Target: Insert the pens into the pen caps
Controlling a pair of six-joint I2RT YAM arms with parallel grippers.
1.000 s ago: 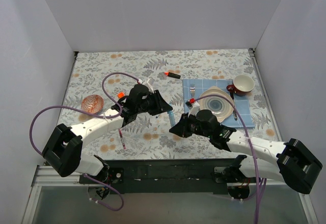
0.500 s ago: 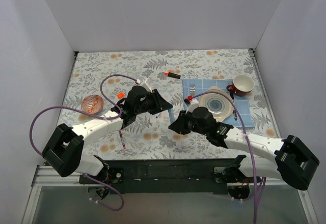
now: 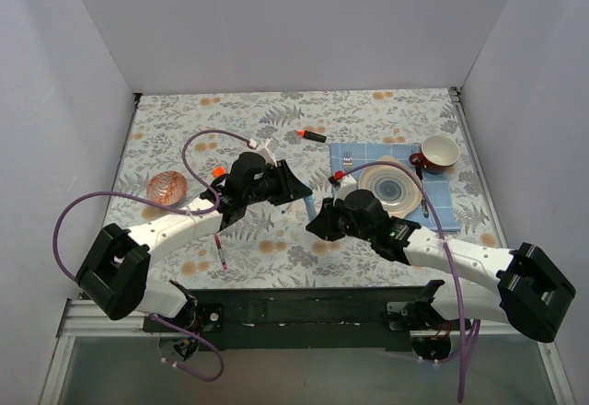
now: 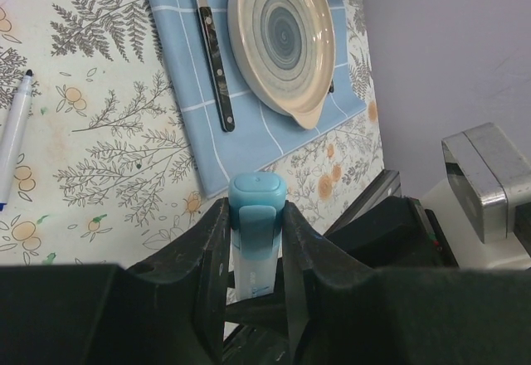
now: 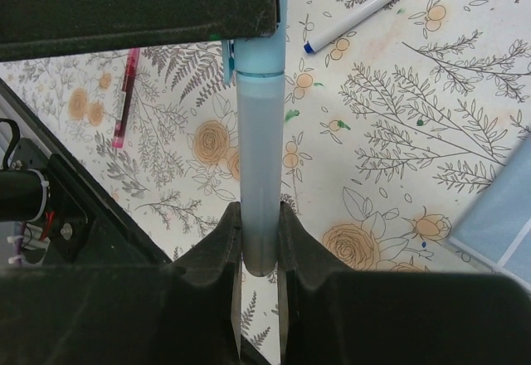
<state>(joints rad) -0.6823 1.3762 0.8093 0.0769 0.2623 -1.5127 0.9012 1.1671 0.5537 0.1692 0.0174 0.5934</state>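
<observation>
Well, the table (image 3: 184, 120) has a smooth cloth on it, printed with grey ferns and orange flowers. A flat blue mat (image 3: 446, 207) with thin white squares lies under the plate (image 3: 398, 191). The plate is round and shiny, cream with blue-grey rings in the middle. A pink bowl (image 3: 167, 187) with fine ribs sits far to the left of the plate. A round cup (image 3: 440, 152), dark red outside and white inside, stands just behind the plate on the mat.

Both grippers meet just left of the plate. The right gripper (image 5: 259, 214) has its black fingers almost shut and squeezes the bottom of the blue marker (image 5: 261, 149). The left gripper (image 4: 255, 212) is almost shut too and pinches the cap (image 4: 258, 192).

The blue marker is a fat, smooth, pale tube, held up off the cloth. Its top end meets the cap's open end.

A black marker (image 3: 315, 136) with an orange-red end lies behind the plate, to its left. A fork (image 4: 217, 75) with a dark handle and a silver neck lies on the mat just beside the plate. A thin white pen (image 5: 365, 4) lies on the cloth, off the mat, apart from the plate. A thin red pen (image 3: 221, 250) lies well left of the plate, near the front edge.

The cap is short, light blue plastic with a rounded flat top and a small clip on its side.
</observation>
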